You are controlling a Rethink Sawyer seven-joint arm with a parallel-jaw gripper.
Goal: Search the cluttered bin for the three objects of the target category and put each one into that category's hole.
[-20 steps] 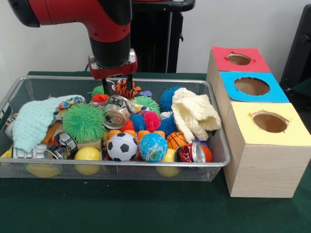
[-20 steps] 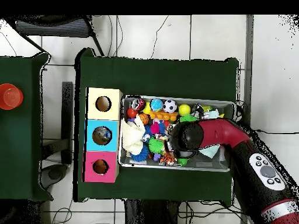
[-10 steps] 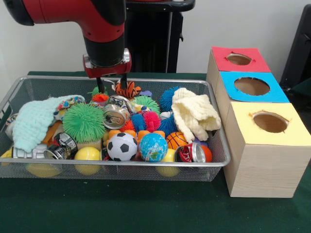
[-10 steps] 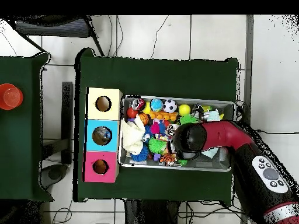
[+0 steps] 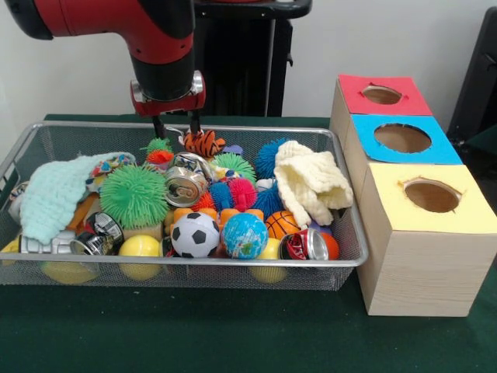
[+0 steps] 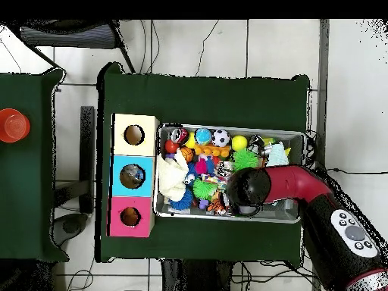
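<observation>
Nearest the camera, on the green bench (image 5: 233, 342), the cluttered bin (image 5: 186, 272) holds a soccer ball (image 5: 195, 234), a globe ball (image 5: 245, 235) and a crushed can (image 5: 185, 185) among other items. Farther back, the tool (image 5: 175, 127) hangs above the bin's far edge, fingers parted and empty, beside a tiger-striped toy (image 5: 203, 142).

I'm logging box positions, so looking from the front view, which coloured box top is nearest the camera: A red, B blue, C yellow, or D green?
C: in the front view the yellow-topped box sits lowest and closest, with the blue-topped box behind it and the red-topped box farthest back.
</observation>
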